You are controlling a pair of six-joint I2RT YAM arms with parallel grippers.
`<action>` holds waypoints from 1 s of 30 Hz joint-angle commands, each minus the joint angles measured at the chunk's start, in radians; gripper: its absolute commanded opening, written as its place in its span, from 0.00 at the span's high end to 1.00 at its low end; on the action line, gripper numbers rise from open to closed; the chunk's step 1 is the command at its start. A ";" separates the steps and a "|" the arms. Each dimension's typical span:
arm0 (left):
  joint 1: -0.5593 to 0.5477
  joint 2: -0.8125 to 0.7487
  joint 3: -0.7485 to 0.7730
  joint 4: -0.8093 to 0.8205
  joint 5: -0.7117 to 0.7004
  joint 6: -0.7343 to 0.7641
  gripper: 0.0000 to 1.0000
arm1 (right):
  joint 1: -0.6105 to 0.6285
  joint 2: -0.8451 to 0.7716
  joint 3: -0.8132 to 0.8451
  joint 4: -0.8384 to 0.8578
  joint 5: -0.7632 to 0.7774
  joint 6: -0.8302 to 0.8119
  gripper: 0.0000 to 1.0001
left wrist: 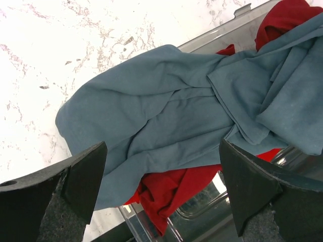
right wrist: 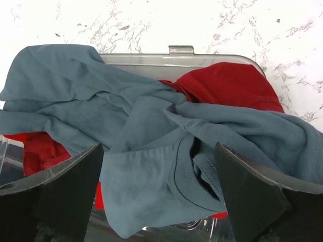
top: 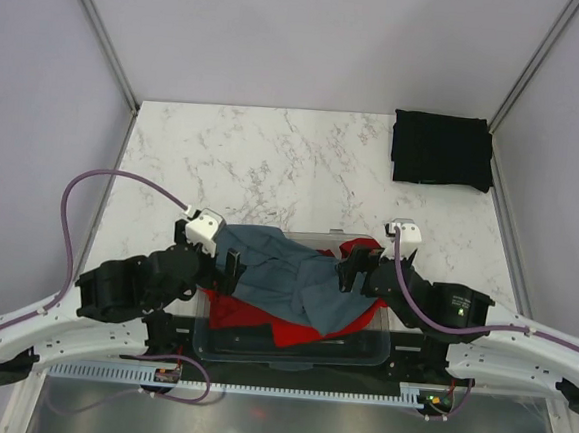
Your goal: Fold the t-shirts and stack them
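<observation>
The slate blue-grey t-shirt (top: 285,274) lies crumpled over the clear bin (top: 294,349), spilling over its left rim. It fills the left wrist view (left wrist: 171,121) and the right wrist view (right wrist: 146,151), where its collar shows. The red t-shirt (top: 261,320) lies under it in the bin, also showing in the left wrist view (left wrist: 171,189) and the right wrist view (right wrist: 227,83). The black t-shirt (top: 441,149) lies folded at the table's far right corner. My left gripper (top: 223,267) is open well above the grey shirt's left side. My right gripper (top: 350,271) is open above its right side. Neither holds anything.
The marble table (top: 263,164) stretches beyond the bin. The bin sits at the near edge between the two arm bases. Grey walls and metal posts (top: 103,36) close in the left and right sides.
</observation>
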 commanded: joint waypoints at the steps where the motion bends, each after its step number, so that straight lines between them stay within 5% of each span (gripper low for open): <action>1: 0.003 -0.030 0.021 -0.048 -0.043 -0.068 0.01 | 0.004 -0.003 0.038 0.007 -0.009 -0.018 0.02; 14: 0.005 -0.042 0.010 -0.060 -0.074 -0.096 0.03 | 0.004 0.337 0.191 -0.263 0.067 0.068 0.02; 30: 0.003 -0.052 0.010 -0.068 -0.078 -0.105 0.04 | 0.005 0.489 0.242 -0.481 0.123 0.106 0.10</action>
